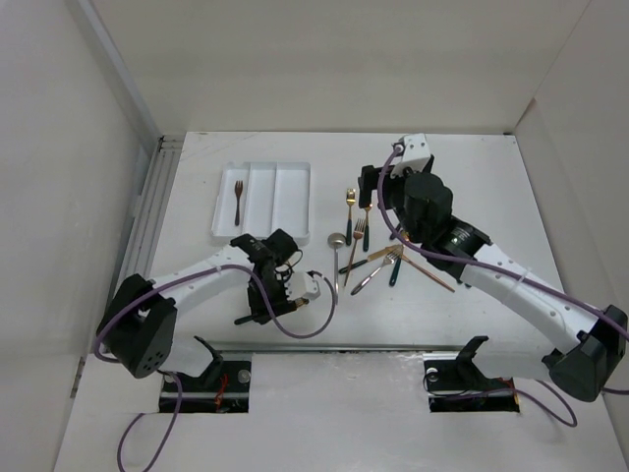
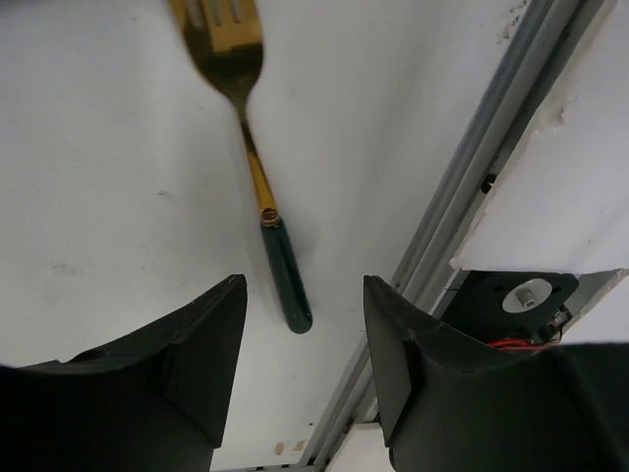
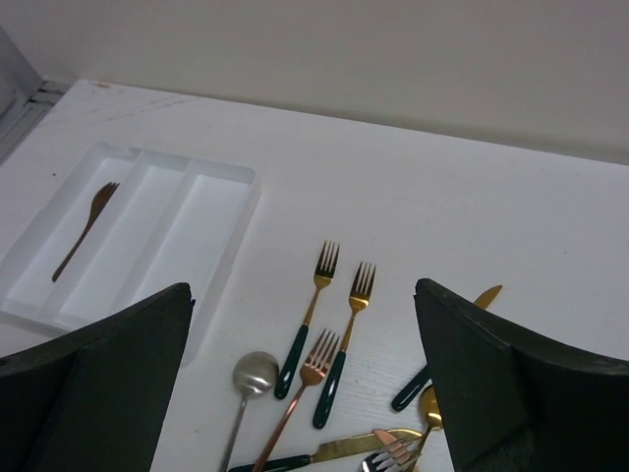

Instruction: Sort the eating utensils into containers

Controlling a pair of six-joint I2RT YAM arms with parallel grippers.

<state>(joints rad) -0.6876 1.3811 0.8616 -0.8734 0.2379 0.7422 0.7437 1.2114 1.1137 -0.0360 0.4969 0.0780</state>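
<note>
gold fork | handle toward left hand, tines away | hand part-open, empty

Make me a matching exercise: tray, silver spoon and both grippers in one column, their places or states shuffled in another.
1 tray
2 silver spoon
3 left gripper
4 right gripper

A open, facing the loose forks
B holds one fork in its left compartment
C lying just right of the tray
D open, aimed at a lone green-handled gold fork

Pairs: 1-B, 2-C, 3-D, 4-A
</note>
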